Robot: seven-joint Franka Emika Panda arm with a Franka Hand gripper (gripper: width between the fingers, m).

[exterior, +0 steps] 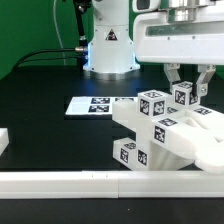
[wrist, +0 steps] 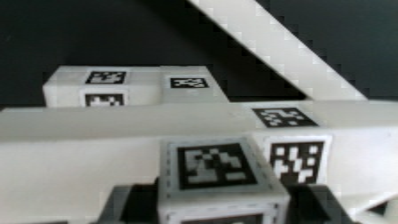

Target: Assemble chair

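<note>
— So, what is the claw (exterior: pixel 187 86) doing?

— It has closed on a short square block (exterior: pixel 184 95) with tags on its faces; the wrist view shows that block (wrist: pixel 226 170) sitting between the two dark fingers (wrist: pixel 128 205).

— Where are the other chair pieces?

— Heaped on the black table (exterior: pixel 45 85) just below the claw, at the exterior view's right. Another tagged block (exterior: pixel 153 103) sits beside the held one, a long tagged bar (exterior: pixel 140 142) lies across the heap, and a wide white slab (exterior: pixel 205 140) lies under them.

— Anything else nearby?

— A flat marker board (exterior: pixel 88 104) lies toward the arm's base (exterior: pixel 110 55), and a long white rail (exterior: pixel 90 182) runs along the near edge.
</note>
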